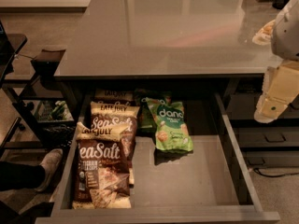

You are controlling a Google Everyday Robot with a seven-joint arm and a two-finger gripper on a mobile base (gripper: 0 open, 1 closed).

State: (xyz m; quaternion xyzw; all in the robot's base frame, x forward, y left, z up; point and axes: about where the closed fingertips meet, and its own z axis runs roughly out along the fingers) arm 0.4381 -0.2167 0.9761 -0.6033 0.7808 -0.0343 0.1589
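Green snack bag (pixel 171 127) in the drawer (pixel 232 148) looks light, crinkly, slippery, so pinch its top seam; gripper (pixel 274 104) hangs well right, and it's open.

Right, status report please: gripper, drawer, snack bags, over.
Gripper hangs outside open drawer, to its right, touching no bag. Green Dang bag nearest, mid-drawer. Late July Sea Salt bags along left side.

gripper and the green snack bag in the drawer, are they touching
Apart. The camera view shows the gripper out past the drawer's right wall, with a plain gap between it and the green snack bag.
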